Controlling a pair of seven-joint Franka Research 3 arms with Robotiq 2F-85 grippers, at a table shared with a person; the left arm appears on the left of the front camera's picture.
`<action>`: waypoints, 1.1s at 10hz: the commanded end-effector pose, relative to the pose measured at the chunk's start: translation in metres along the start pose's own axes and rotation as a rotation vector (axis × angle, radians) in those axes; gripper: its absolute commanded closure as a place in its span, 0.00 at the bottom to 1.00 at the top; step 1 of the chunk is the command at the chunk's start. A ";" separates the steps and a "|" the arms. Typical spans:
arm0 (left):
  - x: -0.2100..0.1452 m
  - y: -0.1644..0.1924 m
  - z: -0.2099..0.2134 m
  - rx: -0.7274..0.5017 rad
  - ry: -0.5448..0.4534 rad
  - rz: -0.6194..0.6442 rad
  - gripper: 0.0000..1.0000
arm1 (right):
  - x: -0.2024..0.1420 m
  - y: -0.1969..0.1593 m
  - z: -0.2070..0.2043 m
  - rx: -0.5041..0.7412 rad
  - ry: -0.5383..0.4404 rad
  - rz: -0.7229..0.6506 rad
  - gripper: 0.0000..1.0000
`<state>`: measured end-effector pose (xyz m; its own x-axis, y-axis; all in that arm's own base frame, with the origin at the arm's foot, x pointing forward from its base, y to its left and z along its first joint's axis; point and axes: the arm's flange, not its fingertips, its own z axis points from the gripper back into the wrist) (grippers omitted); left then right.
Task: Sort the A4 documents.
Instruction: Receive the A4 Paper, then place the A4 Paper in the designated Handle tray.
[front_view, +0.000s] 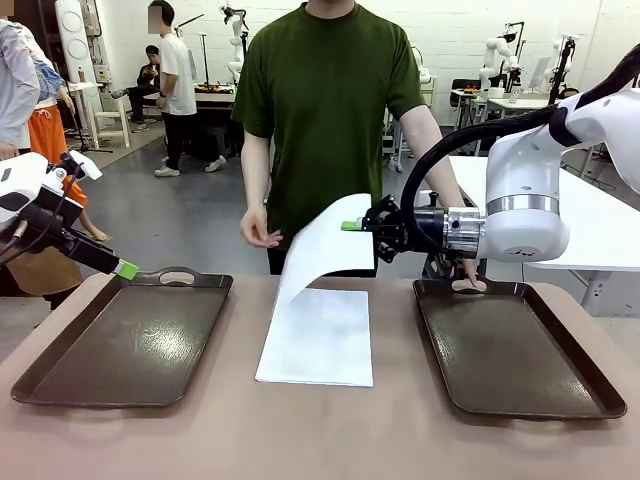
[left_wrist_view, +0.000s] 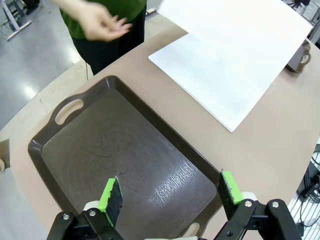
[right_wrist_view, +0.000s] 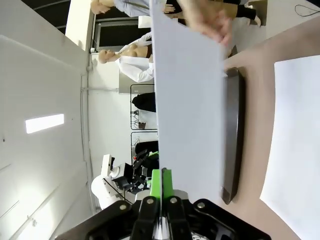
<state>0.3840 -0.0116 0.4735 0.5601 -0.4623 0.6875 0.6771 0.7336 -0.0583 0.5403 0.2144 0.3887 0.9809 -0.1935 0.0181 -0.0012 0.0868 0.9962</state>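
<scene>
a4 document (front_view: 318, 345) on tan table (front_view: 330, 430); grey floor (front_view: 170, 215)

A dark brown handled tray (front_view: 125, 340) lies flat at lower left on the tan table (front_view: 320, 435), with a second tray (front_view: 515, 350) at lower right, well apart. Behind the table, upper middle, stands a person (front_view: 325, 100) in a dark green T-shirt. Other people (front_view: 178, 80) stand at upper left.

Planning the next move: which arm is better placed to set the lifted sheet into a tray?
Right. The right gripper is shut on the lifted sheet, close to the right tray. The left gripper hangs open over the left tray, holding nothing.
</scene>
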 end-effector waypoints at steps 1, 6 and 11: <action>-0.002 0.003 -0.001 -0.002 -0.012 -0.006 0.00 | 0.001 -0.003 0.001 -0.011 -0.020 -0.020 1.00; -0.002 0.003 -0.001 -0.002 -0.012 -0.006 0.00 | 0.001 -0.003 0.001 -0.011 -0.020 -0.020 1.00; -0.002 0.003 -0.001 -0.002 -0.012 -0.006 0.00 | -0.015 -0.011 0.095 0.017 0.088 0.024 0.99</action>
<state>0.3840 -0.0114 0.4735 0.5603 -0.4619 0.6875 0.6768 0.7338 -0.0585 0.5254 0.1705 0.3815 0.9894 -0.1448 0.0119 0.0012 0.0901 0.9959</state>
